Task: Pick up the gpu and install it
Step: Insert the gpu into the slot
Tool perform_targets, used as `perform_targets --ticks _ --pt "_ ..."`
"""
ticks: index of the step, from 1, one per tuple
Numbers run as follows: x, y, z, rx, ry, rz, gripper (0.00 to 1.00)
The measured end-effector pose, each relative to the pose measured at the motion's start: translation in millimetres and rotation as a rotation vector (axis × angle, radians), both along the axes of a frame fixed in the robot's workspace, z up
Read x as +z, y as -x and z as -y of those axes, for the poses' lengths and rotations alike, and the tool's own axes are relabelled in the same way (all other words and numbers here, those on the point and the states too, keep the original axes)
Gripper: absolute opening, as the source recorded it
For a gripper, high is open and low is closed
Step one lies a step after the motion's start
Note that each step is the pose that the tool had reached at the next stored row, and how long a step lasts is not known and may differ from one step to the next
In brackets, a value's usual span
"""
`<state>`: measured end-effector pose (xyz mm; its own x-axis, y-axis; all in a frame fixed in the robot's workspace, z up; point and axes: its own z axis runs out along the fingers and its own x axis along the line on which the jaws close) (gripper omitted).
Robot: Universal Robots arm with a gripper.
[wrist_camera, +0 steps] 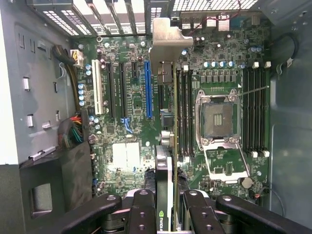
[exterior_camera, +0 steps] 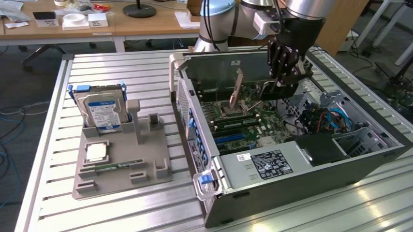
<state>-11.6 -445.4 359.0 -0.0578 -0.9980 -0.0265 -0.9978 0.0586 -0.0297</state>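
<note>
You see the gpu (wrist_camera: 165,170) edge-on, pinched between the partly closed fingers (wrist_camera: 141,212) of the gripper (wrist_camera: 168,197), above the motherboard (wrist_camera: 117,129) inside the open case (exterior_camera: 290,188). It is not touching a slot. In the exterior view, the hard drive (exterior_camera: 103,112) stands at nine o'clock from the case.

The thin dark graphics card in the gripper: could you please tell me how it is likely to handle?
Probably stiff: the thin dark graphics card stands straight, edge-on, in the black gripper. Clamped at one end, with its silver metal bracket far out, it may pivot. Likely fragile if knocked against the green motherboard.
</note>
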Motion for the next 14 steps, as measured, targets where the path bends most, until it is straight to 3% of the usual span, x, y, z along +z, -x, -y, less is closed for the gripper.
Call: perform_targets --ticks 14 --pt "-1.7 4.9 0.0 0.000 0.0002 -0.0001 0.27"
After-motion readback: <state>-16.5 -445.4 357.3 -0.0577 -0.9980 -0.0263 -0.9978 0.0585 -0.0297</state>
